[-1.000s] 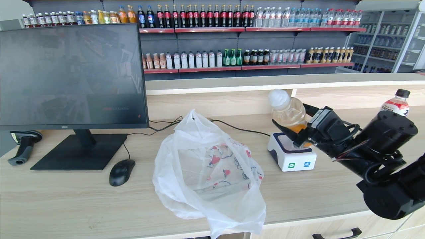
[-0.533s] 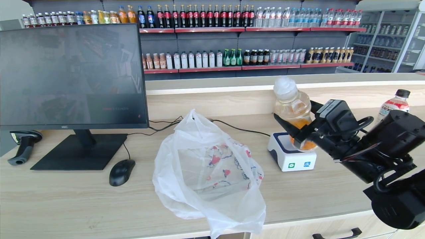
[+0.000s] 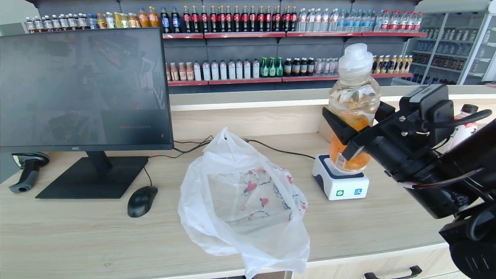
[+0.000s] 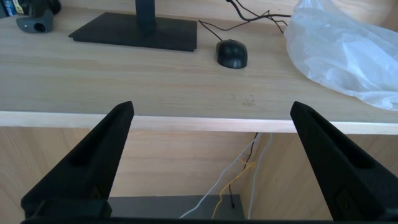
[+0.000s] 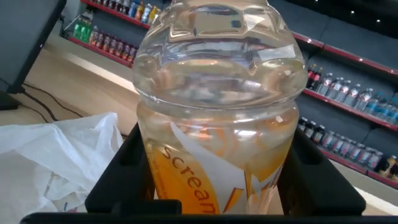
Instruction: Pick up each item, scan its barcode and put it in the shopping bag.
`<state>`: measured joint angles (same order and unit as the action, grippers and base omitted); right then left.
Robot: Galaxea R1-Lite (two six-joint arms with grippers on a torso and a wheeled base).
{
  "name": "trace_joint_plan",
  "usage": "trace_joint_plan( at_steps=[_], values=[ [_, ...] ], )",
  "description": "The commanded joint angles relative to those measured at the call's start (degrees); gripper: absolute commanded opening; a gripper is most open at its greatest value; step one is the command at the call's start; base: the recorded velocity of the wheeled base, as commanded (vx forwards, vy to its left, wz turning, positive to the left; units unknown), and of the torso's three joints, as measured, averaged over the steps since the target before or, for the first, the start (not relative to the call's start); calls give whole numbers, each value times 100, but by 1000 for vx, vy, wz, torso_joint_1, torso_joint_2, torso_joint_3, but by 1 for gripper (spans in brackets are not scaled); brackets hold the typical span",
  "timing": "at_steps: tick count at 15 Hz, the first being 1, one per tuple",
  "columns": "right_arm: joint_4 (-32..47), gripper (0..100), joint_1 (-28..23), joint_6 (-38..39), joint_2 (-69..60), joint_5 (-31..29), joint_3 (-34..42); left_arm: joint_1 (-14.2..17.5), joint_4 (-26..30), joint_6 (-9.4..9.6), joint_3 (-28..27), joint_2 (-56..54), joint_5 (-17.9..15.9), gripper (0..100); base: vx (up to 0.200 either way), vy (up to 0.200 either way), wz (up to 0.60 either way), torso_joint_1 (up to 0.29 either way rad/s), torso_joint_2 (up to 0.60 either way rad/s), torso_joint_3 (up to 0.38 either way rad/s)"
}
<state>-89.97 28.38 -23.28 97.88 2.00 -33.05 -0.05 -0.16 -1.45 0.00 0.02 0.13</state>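
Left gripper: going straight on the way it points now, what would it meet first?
Probably the front edge of the light wooden counter, seen between the fingertips of the open black left gripper, though depth is unclear.

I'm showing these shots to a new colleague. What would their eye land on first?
First, the orange drink bottle, upright with its white cap up, clamped in the right gripper over the white scanner box on the right of the counter. Next, the crumpled white shopping bag lying mid-counter, and the big dark monitor on the left.
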Motion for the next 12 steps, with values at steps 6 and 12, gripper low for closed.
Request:
trace_joint_plan(
  at_steps=[6,12],
  values=[
    [-3,0,45,1124,-463,-86,79,-4,-2,4,0,-2,4,100,0,0,0,0,0,0],
    [-3,0,27,2267,-682,-639,185,-4,-2,-4,0,-2,4,100,0,0,0,0,0,0]
  ],
)
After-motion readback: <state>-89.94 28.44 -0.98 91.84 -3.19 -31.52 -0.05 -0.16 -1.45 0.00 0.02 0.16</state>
